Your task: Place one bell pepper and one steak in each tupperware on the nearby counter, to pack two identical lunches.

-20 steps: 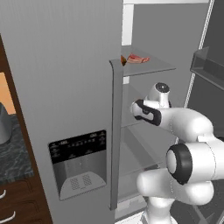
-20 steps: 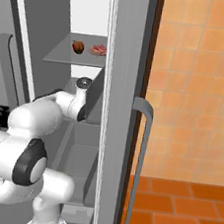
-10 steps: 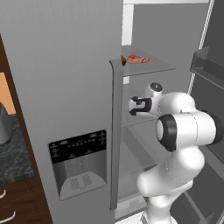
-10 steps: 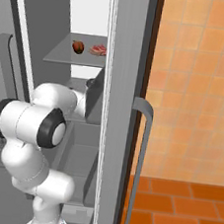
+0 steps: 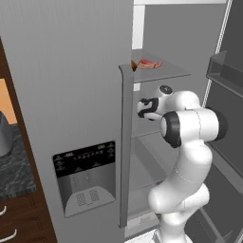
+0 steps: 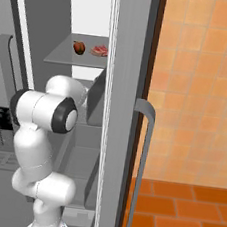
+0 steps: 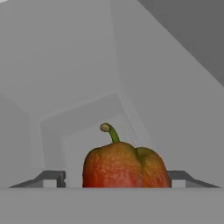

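Note:
In the hand view a bell pepper (image 7: 124, 164), orange-red with a green stem, sits on a fridge shelf right between my fingertips (image 7: 53, 178). My gripper (image 7: 117, 177) is open around it, with a small gap on the left side. In the left base view the gripper (image 5: 142, 108) reaches into the fridge below the upper shelf. On that upper shelf lie a steak (image 5: 148, 63) (image 6: 99, 50) and a second bell pepper (image 6: 79, 47). The counter (image 5: 12, 166) shows at the far left. The tupperware is out of view.
The closed left fridge door (image 5: 71, 95) with its dispenser panel (image 5: 85, 163) and long handle (image 5: 124, 142) stands close beside my hand. The open right door (image 6: 123, 111) and its bins (image 5: 225, 71) hem the arm in. Wooden drawers (image 5: 14, 223) lie under the counter.
My hand has pushed further left and deeper into the fridge under the upper shelf, and the elbow has swung in behind it. The food on the upper shelf has not moved.

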### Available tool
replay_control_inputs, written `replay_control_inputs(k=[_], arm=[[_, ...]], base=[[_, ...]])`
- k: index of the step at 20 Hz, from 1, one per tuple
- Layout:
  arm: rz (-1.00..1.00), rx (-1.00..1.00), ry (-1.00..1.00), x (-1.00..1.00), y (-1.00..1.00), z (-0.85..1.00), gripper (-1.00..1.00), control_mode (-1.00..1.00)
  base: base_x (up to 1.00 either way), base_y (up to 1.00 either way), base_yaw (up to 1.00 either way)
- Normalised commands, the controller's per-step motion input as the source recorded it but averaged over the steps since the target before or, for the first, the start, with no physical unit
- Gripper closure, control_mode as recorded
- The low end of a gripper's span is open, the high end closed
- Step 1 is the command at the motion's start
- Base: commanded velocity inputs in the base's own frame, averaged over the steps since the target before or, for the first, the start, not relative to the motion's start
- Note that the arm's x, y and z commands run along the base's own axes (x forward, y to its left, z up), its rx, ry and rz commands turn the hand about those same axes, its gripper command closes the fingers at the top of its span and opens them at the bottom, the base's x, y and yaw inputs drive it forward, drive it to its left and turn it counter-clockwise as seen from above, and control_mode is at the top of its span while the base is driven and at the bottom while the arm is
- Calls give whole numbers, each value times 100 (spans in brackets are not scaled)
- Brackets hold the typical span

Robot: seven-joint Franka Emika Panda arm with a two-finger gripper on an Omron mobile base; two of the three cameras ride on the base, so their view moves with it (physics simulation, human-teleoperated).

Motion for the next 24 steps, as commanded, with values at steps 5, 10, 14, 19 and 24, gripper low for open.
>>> replay_control_inputs(k=[5,10,14,19,24], arm=[[2,-1,-4,-48,24,-29,100,-100],[12,0,0,-100,43,0,100,-100],[7,0,-2,-100,23,13,100,-100],[2,0,0,-100,0,77,100,-100],[3,0,0,-100,0,94,100,-100]], base=[[0,0,0],[0,0,0],[0,0,0],[0,0,0],[0,0,0]])
